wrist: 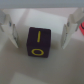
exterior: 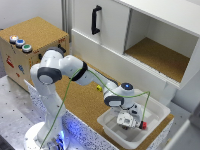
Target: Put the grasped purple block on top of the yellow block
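A white Franka Panda arm [exterior: 65, 70] bends down from its base beside the cork-topped table [exterior: 80, 100] and reaches into a white plastic bin [exterior: 157, 107] sitting at the table's edge. The gripper [exterior: 127, 121] hangs inside the bin, pointing down.

From the wrist view, the purple block [wrist: 40, 42], a dark cube marked with yellow lines and a yellow ring, lies on the bin's pale floor between the two fingers [wrist: 9, 31]. The fingers stand wide, with clear gaps on both sides of the block, so they do not touch it.

A small red cube [exterior: 144, 125] sits in the bin just beside the gripper. The yellow block [exterior: 99, 88] rests on the cork outside the bin, near the arm's elbow, well apart from the purple block.

Behind the table stands a white cabinet [exterior: 130, 30] with a black handle [exterior: 95, 19]. A wooden box [exterior: 42, 35] with coloured buttons [exterior: 20, 43] sits by the arm's base.
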`<state>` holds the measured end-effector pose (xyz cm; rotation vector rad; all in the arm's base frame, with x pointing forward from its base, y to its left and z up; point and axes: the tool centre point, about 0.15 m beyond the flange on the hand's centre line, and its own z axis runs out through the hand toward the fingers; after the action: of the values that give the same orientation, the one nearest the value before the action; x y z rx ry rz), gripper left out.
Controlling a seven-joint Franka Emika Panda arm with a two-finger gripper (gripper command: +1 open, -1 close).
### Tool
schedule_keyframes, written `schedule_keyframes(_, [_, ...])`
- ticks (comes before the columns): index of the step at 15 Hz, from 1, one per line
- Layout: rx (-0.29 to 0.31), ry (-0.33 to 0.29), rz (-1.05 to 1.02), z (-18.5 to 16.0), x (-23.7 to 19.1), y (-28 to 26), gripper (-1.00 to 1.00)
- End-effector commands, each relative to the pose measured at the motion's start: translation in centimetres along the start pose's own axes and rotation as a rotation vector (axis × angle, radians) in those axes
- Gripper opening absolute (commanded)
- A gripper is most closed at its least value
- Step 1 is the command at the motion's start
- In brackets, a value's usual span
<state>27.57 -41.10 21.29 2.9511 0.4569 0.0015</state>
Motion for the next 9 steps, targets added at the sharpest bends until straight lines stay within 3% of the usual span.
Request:
schedule_keyframes(1, [0.011,0.037,0.068,-2.0,-0.5,-0.6,-1.00])
schedule_keyframes(4, [-0.021,0.066,0.158,-4.6,-0.7,-0.6,-1.00])
schedule_keyframes(7, [-0.100,0.182,0.256,-10.4,-0.2,-0.7,-1.00])
schedule_keyframes(9, [-0.115,0.247,0.288,-13.3,0.1,-0.9,-1.00])
